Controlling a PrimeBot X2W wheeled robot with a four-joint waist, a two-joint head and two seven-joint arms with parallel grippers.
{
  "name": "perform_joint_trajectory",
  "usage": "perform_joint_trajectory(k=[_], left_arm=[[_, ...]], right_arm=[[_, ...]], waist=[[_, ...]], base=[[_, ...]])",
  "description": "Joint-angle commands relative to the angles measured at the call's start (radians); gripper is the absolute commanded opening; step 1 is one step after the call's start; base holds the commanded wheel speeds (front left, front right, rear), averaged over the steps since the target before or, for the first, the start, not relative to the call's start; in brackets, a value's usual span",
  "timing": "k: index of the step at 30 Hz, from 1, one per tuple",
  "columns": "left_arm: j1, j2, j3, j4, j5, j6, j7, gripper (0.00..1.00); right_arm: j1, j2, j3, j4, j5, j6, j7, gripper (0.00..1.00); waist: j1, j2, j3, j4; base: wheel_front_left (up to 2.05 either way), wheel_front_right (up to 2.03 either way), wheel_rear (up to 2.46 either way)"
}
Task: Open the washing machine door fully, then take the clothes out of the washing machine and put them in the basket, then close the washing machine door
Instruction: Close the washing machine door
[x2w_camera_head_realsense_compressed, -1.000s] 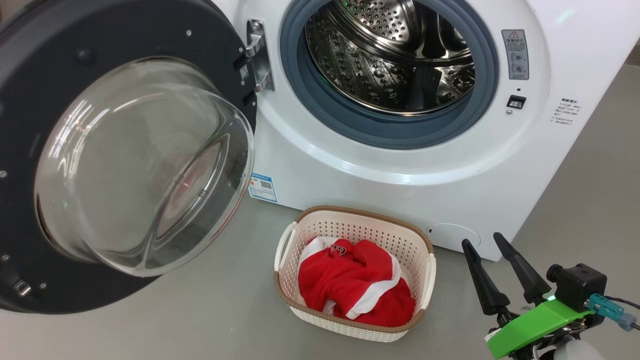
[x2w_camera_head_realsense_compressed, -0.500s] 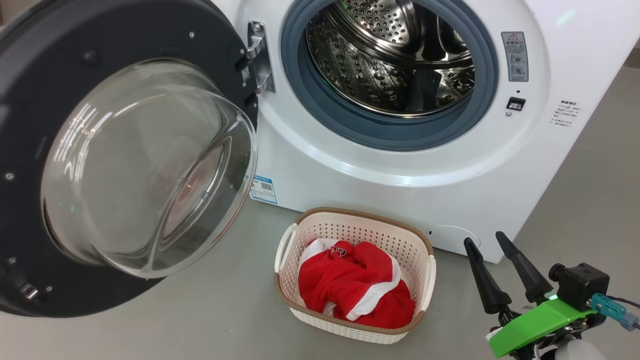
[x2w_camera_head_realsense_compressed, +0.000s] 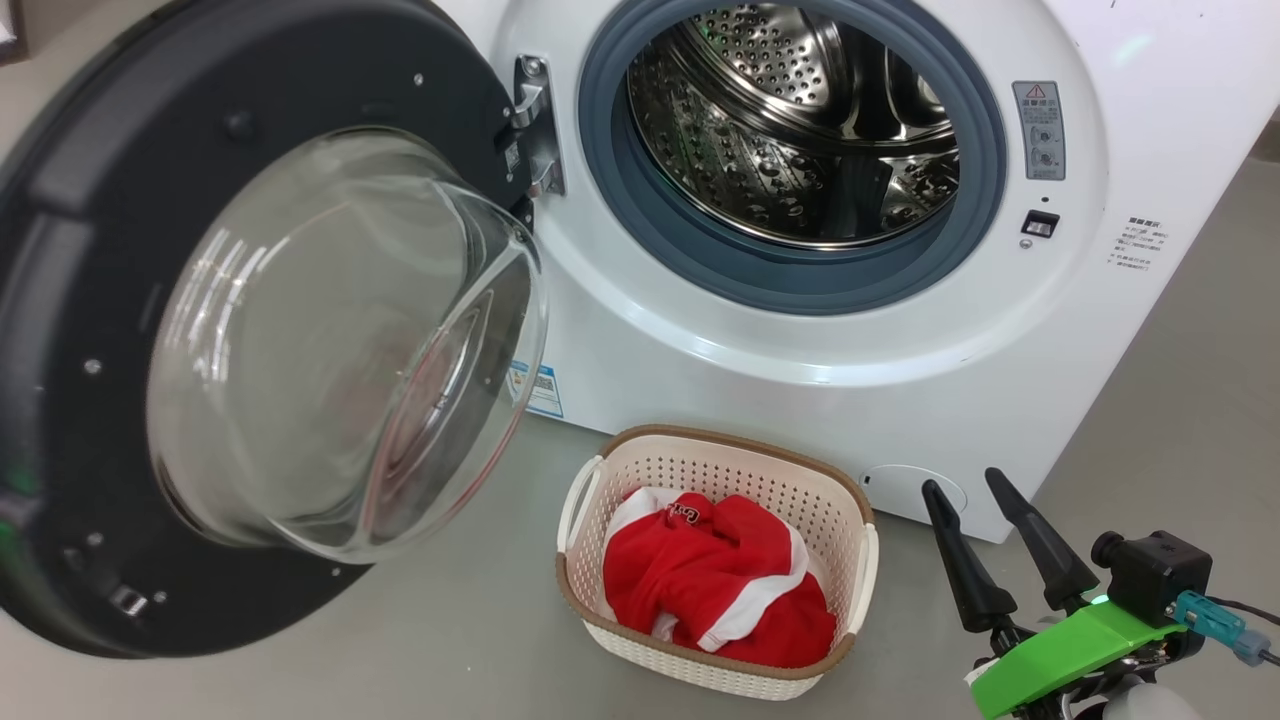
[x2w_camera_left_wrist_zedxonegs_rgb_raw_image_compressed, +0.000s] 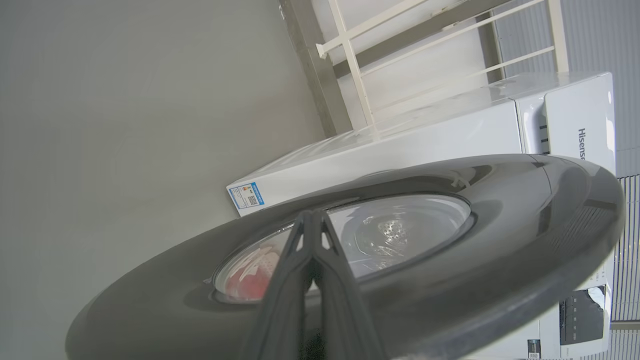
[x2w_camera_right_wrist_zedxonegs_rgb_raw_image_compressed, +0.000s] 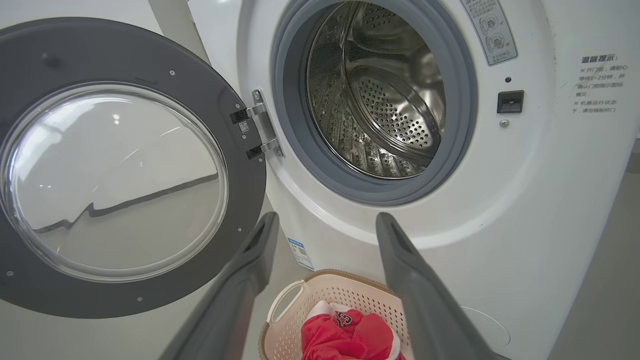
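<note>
Fingers of the right claw (x2w_camera_head_realsense_compressed: 962, 485) stand spread and empty at the lower right of the head view, tilted up and leftward, just right of the basket (x2w_camera_head_realsense_compressed: 735, 438). The clothes (x2w_camera_head_realsense_compressed: 715, 585) lie heaped in that basket on the floor (x2w_camera_head_realsense_compressed: 450, 620), near the washing machine (x2w_camera_head_realsense_compressed: 700, 350). The washing machine door (x2w_camera_head_realsense_compressed: 90, 250) hangs open at the left. At its outer face, the left claw (x2w_camera_left_wrist_zedxonegs_rgb_raw_image_compressed: 311, 220) is clenched on nothing. Farthest back gleams the drum (x2w_camera_head_realsense_compressed: 790, 130).
</note>
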Motion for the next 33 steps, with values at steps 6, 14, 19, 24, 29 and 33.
perform_joint_trajectory(k=[6,14,19,24,29,33], left_arm=[[0.070,-0.010,-0.011,-0.160,-0.051,0.005,0.136,0.00],[0.168,-0.061,-0.019,-0.367,-0.119,0.074,0.278,0.00],[0.216,-0.092,-0.034,-0.481,-0.144,0.104,0.330,0.00],[0.257,-0.124,-0.048,-0.580,-0.177,0.135,0.384,0.00],[0.279,-0.136,-0.065,-0.643,-0.188,0.155,0.418,0.00],[0.293,-0.169,-0.077,-0.683,-0.201,0.169,0.423,0.00]], right_arm=[[0.001,-0.005,0.026,-0.020,0.000,0.003,-0.012,1.00],[0.002,-0.003,0.030,-0.020,0.000,0.003,-0.012,1.00],[-0.004,-0.010,0.031,-0.016,0.008,0.003,-0.012,1.00],[-0.001,-0.006,0.028,-0.018,0.006,0.003,-0.012,1.00],[-0.001,-0.002,0.026,-0.018,0.005,0.003,-0.012,1.00],[-0.006,0.000,0.026,-0.015,0.007,0.003,-0.012,1.00]], waist=[[0.0000,0.0000,-0.009,0.004],[0.0000,0.0000,-0.013,-0.005],[0.0000,0.0000,-0.012,-0.013],[0.0000,0.0000,-0.010,-0.023],[0.0000,0.0000,-0.009,-0.034],[0.0000,0.0000,-0.010,-0.044]], base=[[0.00,0.00,0.00],[0.00,0.00,0.00],[0.00,0.00,0.00],[0.00,0.00,0.00],[0.00,0.00,0.00],[0.00,0.00,0.00]])
